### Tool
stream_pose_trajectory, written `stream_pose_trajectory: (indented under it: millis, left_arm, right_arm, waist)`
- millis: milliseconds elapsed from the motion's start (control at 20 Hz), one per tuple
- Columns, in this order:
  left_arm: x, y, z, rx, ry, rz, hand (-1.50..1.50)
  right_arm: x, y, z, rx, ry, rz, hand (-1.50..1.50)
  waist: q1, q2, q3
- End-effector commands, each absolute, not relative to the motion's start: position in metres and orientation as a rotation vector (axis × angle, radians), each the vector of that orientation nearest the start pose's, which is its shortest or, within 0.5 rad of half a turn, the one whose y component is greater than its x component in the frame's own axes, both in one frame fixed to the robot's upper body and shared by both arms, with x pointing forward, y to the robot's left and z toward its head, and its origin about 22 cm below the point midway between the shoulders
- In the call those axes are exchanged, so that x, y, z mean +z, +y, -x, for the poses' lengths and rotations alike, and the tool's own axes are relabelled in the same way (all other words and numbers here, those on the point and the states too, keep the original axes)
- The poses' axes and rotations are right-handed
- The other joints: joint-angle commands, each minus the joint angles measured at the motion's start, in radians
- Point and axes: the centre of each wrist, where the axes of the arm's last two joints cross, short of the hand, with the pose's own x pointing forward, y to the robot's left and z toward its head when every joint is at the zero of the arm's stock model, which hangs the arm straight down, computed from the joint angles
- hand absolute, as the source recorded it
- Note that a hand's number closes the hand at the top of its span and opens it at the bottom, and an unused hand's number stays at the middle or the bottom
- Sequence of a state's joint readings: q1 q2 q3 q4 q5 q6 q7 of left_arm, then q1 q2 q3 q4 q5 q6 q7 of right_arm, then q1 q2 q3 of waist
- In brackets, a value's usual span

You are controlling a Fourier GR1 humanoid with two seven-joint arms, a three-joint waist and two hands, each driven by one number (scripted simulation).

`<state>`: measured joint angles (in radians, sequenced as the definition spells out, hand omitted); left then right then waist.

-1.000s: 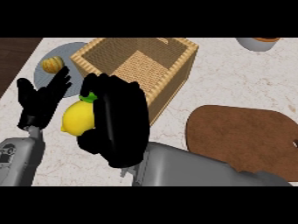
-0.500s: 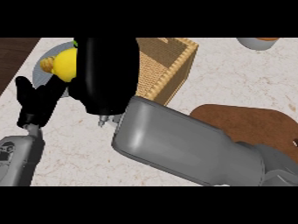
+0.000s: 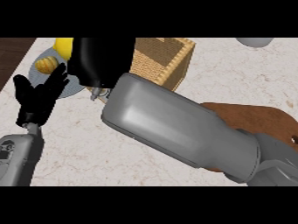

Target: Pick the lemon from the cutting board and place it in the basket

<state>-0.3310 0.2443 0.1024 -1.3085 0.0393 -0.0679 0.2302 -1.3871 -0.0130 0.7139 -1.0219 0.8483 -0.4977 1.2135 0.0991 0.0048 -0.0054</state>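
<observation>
A yellow lemon (image 3: 63,45) shows at the top left, held in my right hand (image 3: 102,61), whose black fingers curl round it and hide most of it. That hand hangs over the left part of the woven basket (image 3: 161,61), and the grey right forearm (image 3: 177,127) crosses the middle of the view. The brown cutting board (image 3: 274,122) lies at the right, partly covered by the forearm, with nothing on its visible part. My left hand (image 3: 41,98) rests open at the left, fingers up.
A grey plate (image 3: 48,74) with a small orange-brown food item (image 3: 46,64) sits at the back left, behind my left hand. A grey bowl (image 3: 258,41) shows at the top right edge. Dark wood borders the marble counter at both upper corners.
My right hand has carried the lemon up and away from me, from beside the basket to above its left side. The forearm now fills more of the view. The left hand has stayed put.
</observation>
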Motion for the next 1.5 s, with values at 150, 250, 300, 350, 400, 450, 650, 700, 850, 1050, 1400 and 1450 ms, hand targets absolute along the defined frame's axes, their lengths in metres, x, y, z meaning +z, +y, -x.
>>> stream_pose_trajectory:
  millis: [150,250,300,350,400,450,650,700,850,1050,1400,1450]
  left_arm:
    - [0.04,0.291,-0.318,-0.149,-1.404,-0.135,0.0]
    - [0.044,0.297,-0.318,-0.139,-1.401,-0.146,0.0]
    - [0.044,0.291,-0.315,-0.156,-1.403,-0.138,0.0]
    - [0.053,0.288,-0.317,-0.14,-1.396,-0.134,0.0]
    - [0.039,0.286,-0.313,-0.152,-1.396,-0.135,0.0]
    - [0.033,0.297,-0.308,-0.124,-1.386,-0.162,0.0]
    - [0.05,0.29,-0.315,-0.152,-1.387,-0.149,0.0]
    - [0.035,0.296,-0.309,-0.144,-1.389,-0.149,0.0]
    - [0.053,0.283,-0.317,-0.14,-1.405,-0.142,0.0]
    - [0.04,0.294,-0.313,-0.12,-1.399,-0.148,0.0]
    - [0.034,0.314,-0.303,-0.067,-1.38,-0.188,0.0]
    - [0.032,0.312,-0.303,-0.076,-1.37,-0.205,0.0]
  right_arm:
    - [0.214,0.068,-0.344,0.296,-1.64,1.051,1.5]
    - [0.204,0.068,-0.339,0.279,-1.638,1.03,1.5]
    - [0.19,0.065,-0.341,0.301,-1.612,1.04,1.5]
    - [0.203,0.065,-0.346,0.279,-1.638,1.027,1.5]
    - [0.192,0.064,-0.347,0.302,-1.616,1.05,1.5]
    - [0.181,0.048,-0.367,0.166,-1.583,1.121,1.5]
    - [0.178,0.046,-0.367,0.161,-1.537,1.082,-1.5]
    - [0.167,0.039,-0.374,0.158,-1.531,1.091,-1.5]
    - [0.166,0.038,-0.378,0.15,-1.585,1.071,-1.5]
    - [0.171,0.043,-0.374,0.143,-1.656,1.012,-1.5]
    - [0.184,0.023,-0.389,-0.228,-1.705,0.86,-1.5]
    - [0.171,0.015,-0.389,-0.28,-1.679,0.834,-1.5]
  waist:
    - [-0.013,0.008,0.002]
    - [-0.018,0.002,0.002]
    - [0.0,0.004,0.002]
    - [-0.018,0.0,0.004]
    - [-0.007,0.006,0.002]
    - [-0.048,-0.002,0.003]
    - [-0.029,-0.003,0.004]
    - [-0.025,0.006,0.003]
    - [-0.027,0.006,0.004]
    - [-0.028,0.008,0.004]
    - [-0.084,-0.009,0.006]
    - [-0.1,-0.012,0.007]
